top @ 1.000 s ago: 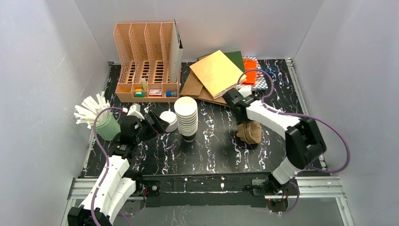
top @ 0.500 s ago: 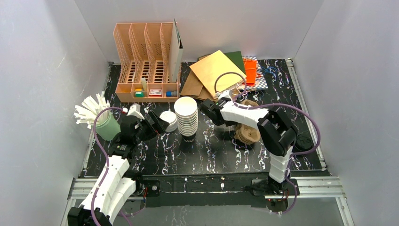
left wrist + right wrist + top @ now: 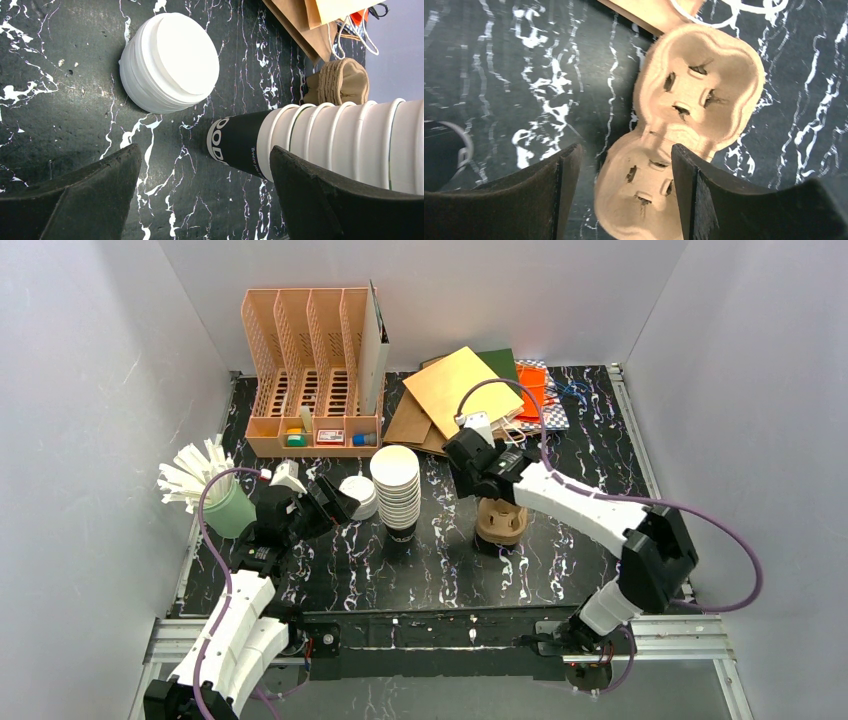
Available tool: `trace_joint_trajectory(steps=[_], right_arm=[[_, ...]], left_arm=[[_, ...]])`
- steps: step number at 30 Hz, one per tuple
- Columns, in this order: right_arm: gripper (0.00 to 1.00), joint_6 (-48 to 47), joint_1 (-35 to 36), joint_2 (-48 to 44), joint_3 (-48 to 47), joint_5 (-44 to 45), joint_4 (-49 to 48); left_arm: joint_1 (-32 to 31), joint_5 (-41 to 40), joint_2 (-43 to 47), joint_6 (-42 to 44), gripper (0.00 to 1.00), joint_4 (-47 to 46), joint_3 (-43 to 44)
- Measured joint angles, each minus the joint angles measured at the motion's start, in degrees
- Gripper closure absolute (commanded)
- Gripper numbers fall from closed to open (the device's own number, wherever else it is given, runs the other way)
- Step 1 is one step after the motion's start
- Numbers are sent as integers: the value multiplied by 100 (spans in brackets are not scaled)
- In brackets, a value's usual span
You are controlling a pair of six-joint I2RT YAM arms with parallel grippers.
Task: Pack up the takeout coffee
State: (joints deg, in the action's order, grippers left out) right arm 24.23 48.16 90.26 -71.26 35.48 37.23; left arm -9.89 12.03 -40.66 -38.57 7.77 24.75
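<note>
No takeout coffee shows in any view. My right gripper [image 3: 482, 485] hangs open just behind and above a stack of brown pulp cup carriers [image 3: 500, 522]. In the right wrist view the near lobe of the carriers [image 3: 684, 115] lies below and between the spread fingers of that gripper [image 3: 626, 150], slightly blurred, and nothing is pinched. My left gripper [image 3: 338, 502] stands wide open low over the table and holds nothing. It [image 3: 202, 160] faces the black bottom cup of a tall stack of lidless cups [image 3: 325, 145], with a pile of loose white lids [image 3: 170, 62] to one side.
The cup stack [image 3: 397, 485] and the lids [image 3: 358, 495] stand mid-table. Brown paper bags [image 3: 460, 395] and orange items lie at the back right. A peach desk organizer [image 3: 315, 370] is at the back left. A green cup of white cutlery [image 3: 225, 505] stands at the left edge.
The right arm has swung round and its gripper now hangs over the carriers with the jaws wider apart. The carriers stand a little further left. The left arm has not moved.
</note>
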Motion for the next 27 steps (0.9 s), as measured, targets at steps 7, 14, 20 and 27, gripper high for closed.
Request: trace_joint_trajectory(steps=[7, 14, 20, 27], right_arm=[[28, -44, -780, -651, 212, -931, -361], [23, 173, -1567, -745, 459, -1648, -291], [25, 249, -1558, -1021, 682, -2175, -286], [28, 258, -1847, -955, 723, -2562, -514]], left_arm=[[0, 2, -2, -2, 2, 0, 0], [0, 9, -17, -2, 2, 0, 0], [0, 15, -28, -2, 2, 0, 0], [0, 48, -48, -2, 2, -2, 0]])
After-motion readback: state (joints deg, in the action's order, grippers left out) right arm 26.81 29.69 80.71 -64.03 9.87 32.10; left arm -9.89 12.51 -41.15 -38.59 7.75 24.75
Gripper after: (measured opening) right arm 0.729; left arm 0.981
